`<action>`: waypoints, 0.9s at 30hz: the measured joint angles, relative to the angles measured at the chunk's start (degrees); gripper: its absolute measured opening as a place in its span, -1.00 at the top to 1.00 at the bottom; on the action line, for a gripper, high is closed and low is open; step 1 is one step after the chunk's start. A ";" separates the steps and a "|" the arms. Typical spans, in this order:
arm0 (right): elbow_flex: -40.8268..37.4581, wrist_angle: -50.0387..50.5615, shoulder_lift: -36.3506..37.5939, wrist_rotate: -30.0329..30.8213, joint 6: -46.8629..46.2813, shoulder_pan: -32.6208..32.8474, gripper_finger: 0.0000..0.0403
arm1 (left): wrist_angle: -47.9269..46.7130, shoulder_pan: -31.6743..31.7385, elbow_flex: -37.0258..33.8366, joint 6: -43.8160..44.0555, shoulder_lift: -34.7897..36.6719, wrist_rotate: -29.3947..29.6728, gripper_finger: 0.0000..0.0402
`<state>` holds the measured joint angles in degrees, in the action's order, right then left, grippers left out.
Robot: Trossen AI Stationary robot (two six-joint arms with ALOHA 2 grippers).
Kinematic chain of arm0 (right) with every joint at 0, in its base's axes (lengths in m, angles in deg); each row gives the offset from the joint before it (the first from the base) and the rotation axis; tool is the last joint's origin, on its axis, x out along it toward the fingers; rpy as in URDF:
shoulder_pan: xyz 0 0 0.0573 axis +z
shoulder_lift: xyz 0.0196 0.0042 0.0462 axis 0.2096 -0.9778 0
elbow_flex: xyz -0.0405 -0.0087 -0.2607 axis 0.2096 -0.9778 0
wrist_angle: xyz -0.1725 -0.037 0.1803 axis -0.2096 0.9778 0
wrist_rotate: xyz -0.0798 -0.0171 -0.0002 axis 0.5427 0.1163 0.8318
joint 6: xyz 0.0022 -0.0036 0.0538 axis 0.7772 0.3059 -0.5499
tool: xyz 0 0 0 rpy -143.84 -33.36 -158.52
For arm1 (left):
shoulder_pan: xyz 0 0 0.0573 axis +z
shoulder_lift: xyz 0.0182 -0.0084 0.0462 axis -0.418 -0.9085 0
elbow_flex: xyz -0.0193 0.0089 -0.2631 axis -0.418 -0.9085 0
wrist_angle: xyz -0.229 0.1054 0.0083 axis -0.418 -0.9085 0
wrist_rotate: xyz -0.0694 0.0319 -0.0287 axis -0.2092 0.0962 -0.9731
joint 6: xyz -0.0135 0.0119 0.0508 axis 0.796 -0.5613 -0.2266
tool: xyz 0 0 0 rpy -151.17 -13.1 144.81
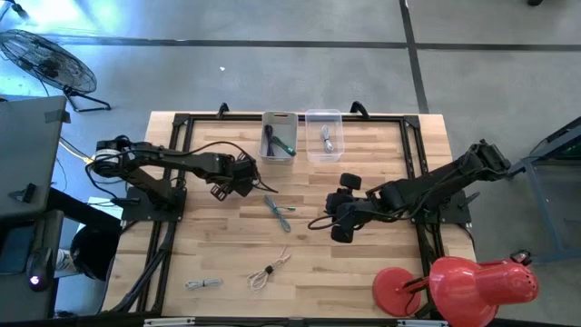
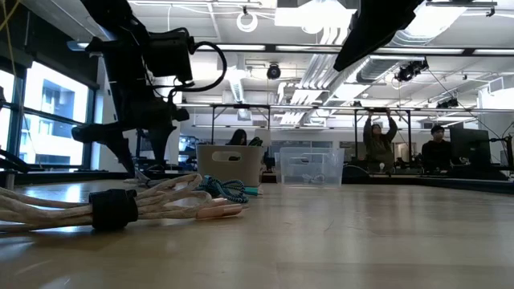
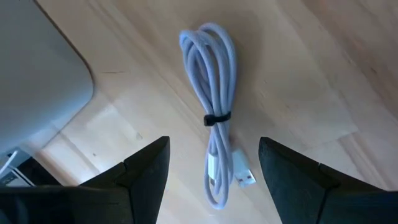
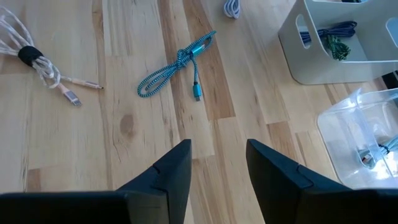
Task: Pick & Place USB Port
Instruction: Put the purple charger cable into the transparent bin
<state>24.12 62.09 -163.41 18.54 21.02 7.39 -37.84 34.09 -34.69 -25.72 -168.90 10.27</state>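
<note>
Nearest the low camera you have a beige bundled cable [image 2: 120, 205], bound with a dark strap and lying flat on the wooden table [image 1: 363, 282]; in the high view it sits toward the front edge, with a small grey coiled cable [image 1: 204, 283] to its left.

Direct your attention to the left gripper [image 3: 214, 171]. Its fingers stand wide apart, one on each side of a white coiled USB cable [image 3: 214, 124], which lies on the wood with its plug end between the fingers. Nothing is gripped yet. This straddling position appears chosen so that closing would catch the cable near its tie, where the loops are held together. A grey bin [image 1: 279, 136] stands just beside this spot, at the table's far edge, and already holds dark and green cables.

Note the right gripper [image 4: 217, 165], which hovers over bare wood near the table's middle with its fingers partly open and holding nothing. A teal braided cable [image 4: 177, 65] lies ahead of it, apart from the fingers. A clear plastic bin [image 1: 324, 134] next to the grey one contains one more cable.

Expect the next step to be closing the left fingers on the white cable.
</note>
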 joint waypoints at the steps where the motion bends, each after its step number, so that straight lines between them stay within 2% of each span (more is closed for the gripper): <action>1: 0.00 -0.16 0.00 0.00 0.00 0.00 0.28 | 0.03 0.00 0.00 -0.21 0.00 -0.11 -0.20; 18: 0.00 -0.56 0.00 -0.44 -0.15 0.04 0.28 | 2.47 0.02 0.00 -0.14 0.00 -2.27 -0.20; 27: 0.00 -0.72 0.00 -0.46 -0.17 0.04 0.28 | 2.81 0.03 0.00 0.15 0.00 -5.35 -0.20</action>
<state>24.12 61.37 -163.41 18.08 20.84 7.43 -35.02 34.12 -34.69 -25.58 -168.90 4.93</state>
